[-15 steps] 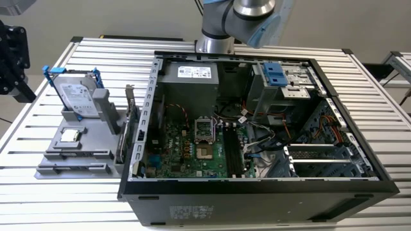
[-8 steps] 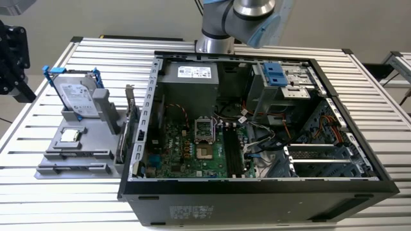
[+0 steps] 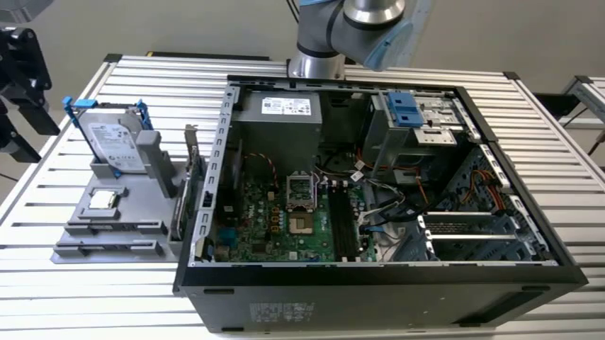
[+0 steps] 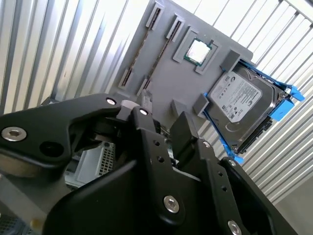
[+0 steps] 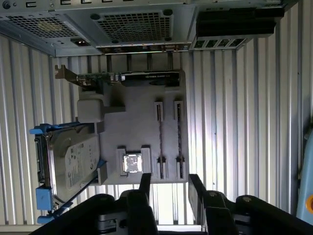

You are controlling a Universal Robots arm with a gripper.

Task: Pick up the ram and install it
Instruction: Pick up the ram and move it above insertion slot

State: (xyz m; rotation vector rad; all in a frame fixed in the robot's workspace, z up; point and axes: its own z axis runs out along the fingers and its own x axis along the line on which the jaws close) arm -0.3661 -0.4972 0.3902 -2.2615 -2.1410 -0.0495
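Observation:
Two thin dark ram sticks stand on edge in the slots of a grey fixture [image 5: 142, 122], one ram stick [image 5: 160, 139] beside the other [image 5: 179, 142]. In the second wrist view the same ram sticks [image 4: 159, 56] run as thin lines across the fixture [image 4: 186, 83]. My gripper [image 5: 170, 191] hangs above the fixture's edge near the sticks' ends. It is open, with nothing between its black fingers [image 5: 145, 186]. The second wrist view shows the gripper [image 4: 164, 115] well clear of the sticks. The black motherboard slots [image 3: 342, 227] lie inside the open computer case [image 3: 203, 212].
The fixture [image 3: 81, 237] sits at the exterior view's left of the case and also carries a silver hard drive with blue rails [image 5: 68, 161], a processor chip [image 5: 132, 163] and a card with a metal bracket [image 5: 122, 77]. My arm's base [image 3: 317, 64] stands behind the case on the slatted table [image 3: 85, 297].

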